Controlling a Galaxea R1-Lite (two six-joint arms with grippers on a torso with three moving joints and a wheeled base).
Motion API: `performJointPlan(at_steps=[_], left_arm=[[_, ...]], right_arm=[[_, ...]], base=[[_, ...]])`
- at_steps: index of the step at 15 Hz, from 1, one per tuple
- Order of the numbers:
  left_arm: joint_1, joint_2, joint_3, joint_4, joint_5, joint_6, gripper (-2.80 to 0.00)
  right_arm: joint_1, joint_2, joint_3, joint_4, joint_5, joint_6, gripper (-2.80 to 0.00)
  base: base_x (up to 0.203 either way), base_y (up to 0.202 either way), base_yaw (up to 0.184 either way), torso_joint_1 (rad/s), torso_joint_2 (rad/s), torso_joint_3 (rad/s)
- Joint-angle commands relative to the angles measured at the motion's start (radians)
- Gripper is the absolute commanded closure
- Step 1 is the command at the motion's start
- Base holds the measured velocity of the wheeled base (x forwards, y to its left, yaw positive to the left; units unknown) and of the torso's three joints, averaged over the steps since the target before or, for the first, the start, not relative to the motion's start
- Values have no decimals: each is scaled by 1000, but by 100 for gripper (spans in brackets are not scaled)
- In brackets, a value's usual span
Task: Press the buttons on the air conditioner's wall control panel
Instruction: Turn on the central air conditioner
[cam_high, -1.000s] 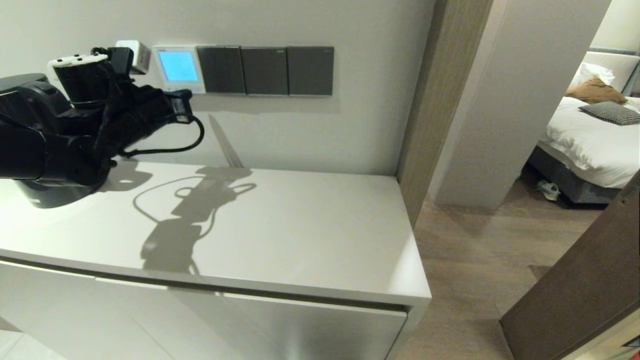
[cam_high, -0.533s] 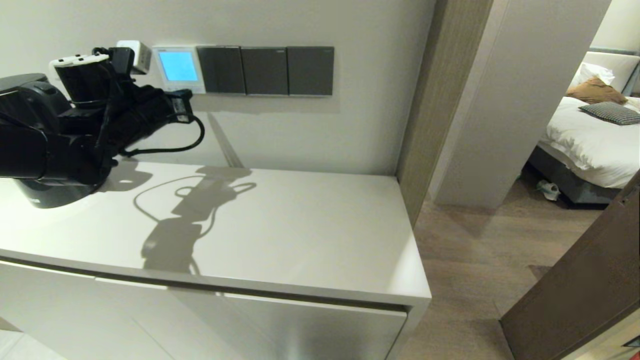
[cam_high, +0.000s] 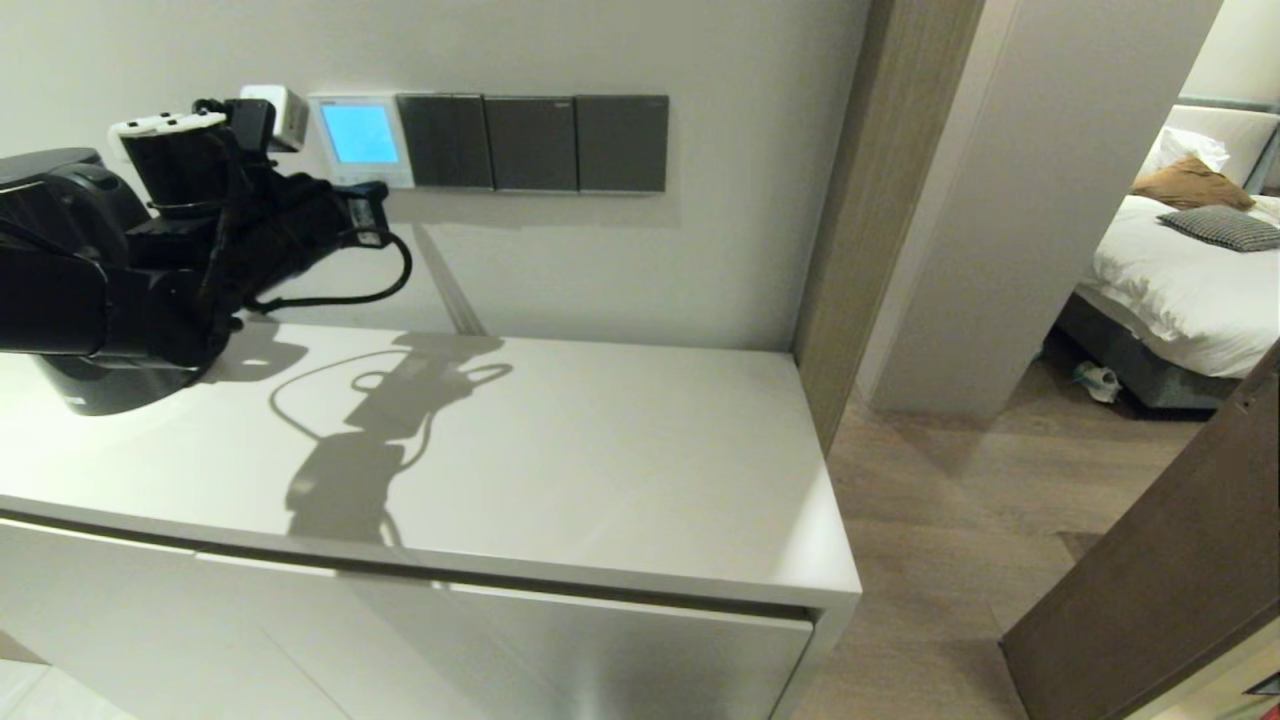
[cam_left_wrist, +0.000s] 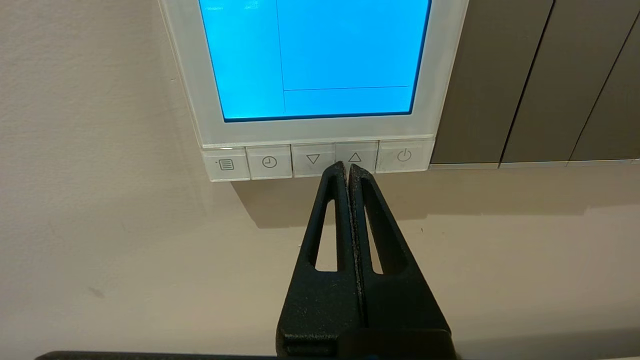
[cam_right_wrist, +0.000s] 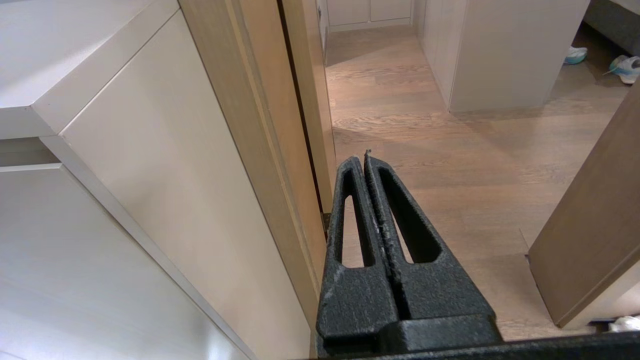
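The white wall control panel (cam_high: 360, 138) has a glowing blue screen (cam_left_wrist: 320, 55). Its row of small white-grey buttons (cam_left_wrist: 315, 160) runs along its bottom strip and also shows in the head view (cam_high: 366, 179). My left gripper (cam_left_wrist: 347, 167) is shut and empty. Its tips sit at the lower edge of the buttons, at the up-arrow key (cam_left_wrist: 354, 158). My left arm (cam_high: 200, 240) reaches up from the left. My right gripper (cam_right_wrist: 361, 159) is shut and empty, low beside the cabinet, out of the head view.
Three dark grey switch plates (cam_high: 532, 142) adjoin the panel on the right. Bare wall is on its left. A pale cabinet top (cam_high: 560, 460) lies under the arm. A wooden door frame (cam_high: 850, 200) and an open doorway are on the right.
My left arm has shifted slightly to the right toward the panel. The screen stays lit blue.
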Motion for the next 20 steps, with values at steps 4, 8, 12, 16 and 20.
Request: performJointPlan(at_steps=[4,8,12,16,20], left_arm=[[0,5,2,-10,0,0,0],[-1,-22,27,-21,-2,0,0],[-1,-34,42,-30,-2,0,0],[-1,-51,49,-28,-1,0,0],[-1,-34,36,-27,1,0,0]], right_arm=[[0,1,2,0,0,0,0],[0,1,2,0,0,0,0],[0,1,2,0,0,0,0],[0,1,2,0,0,0,0],[0,1,2,0,0,0,0]], base=[[0,0,0,0,0,0],[0,0,0,0,0,0],[0,0,0,0,0,0],[0,0,0,0,0,0],[0,0,0,0,0,0]])
